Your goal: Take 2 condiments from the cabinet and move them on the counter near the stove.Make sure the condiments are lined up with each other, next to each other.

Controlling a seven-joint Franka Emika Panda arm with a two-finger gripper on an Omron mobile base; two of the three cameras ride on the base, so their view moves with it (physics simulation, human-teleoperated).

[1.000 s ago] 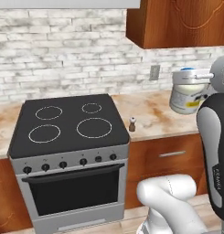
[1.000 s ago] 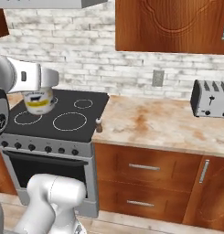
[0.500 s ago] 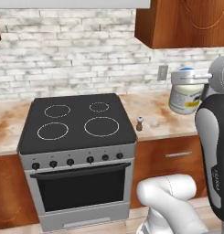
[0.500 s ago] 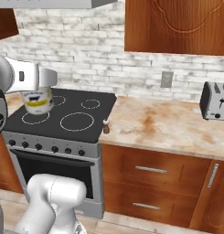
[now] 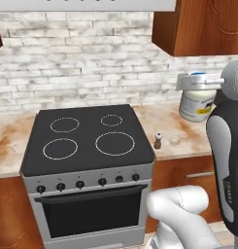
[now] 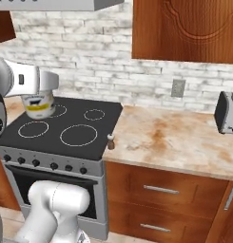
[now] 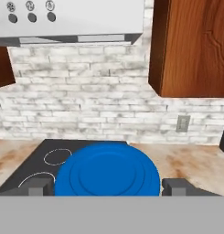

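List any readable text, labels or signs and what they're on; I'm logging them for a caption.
White jar, held in the hand: dark mark on its yellowish label, too blurred to read.
Range hood: round button symbols, too small to read.
Stove knobs: no legible markings.
Only the FRANKA logo on the robot arm roughly reads as a word.

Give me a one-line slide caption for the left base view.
Gripper carries the white jar above the counter, right of the stove; the small brown shaker already stands beside the cooktop.
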